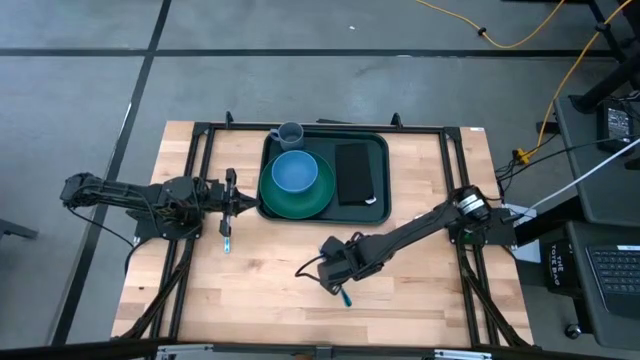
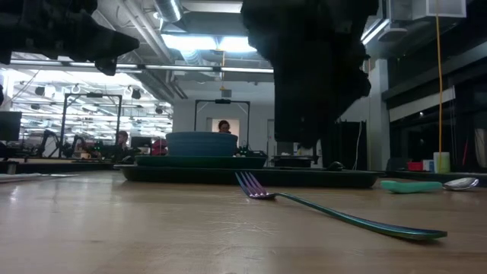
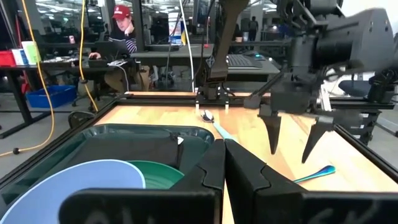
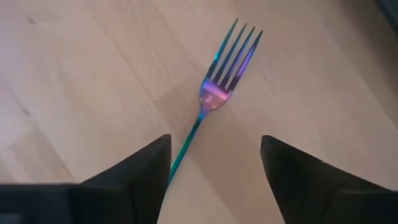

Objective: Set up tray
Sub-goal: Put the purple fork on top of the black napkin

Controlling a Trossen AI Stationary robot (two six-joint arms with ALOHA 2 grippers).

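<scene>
The dark green tray [image 1: 377,140] sits at the table's far middle. It holds a green plate [image 1: 310,200] with a blue bowl [image 1: 294,172] on it and a black napkin [image 1: 355,172]. An iridescent fork [image 4: 214,93] lies flat on the wood in front of the tray, tines toward it. My right gripper [image 4: 214,168] hovers open just above the fork [image 2: 335,213], with a finger on either side of its handle and clear of it. My left gripper [image 3: 224,165] is shut and waits beside the tray's left edge [image 1: 262,195].
A grey cup [image 1: 290,132] stands at the tray's far left corner. A spoon with a teal handle [image 3: 214,124] lies on the table toward the right side. A short teal piece [image 1: 226,241] lies near my left gripper. Bare wood shows along the near edge [image 1: 300,320].
</scene>
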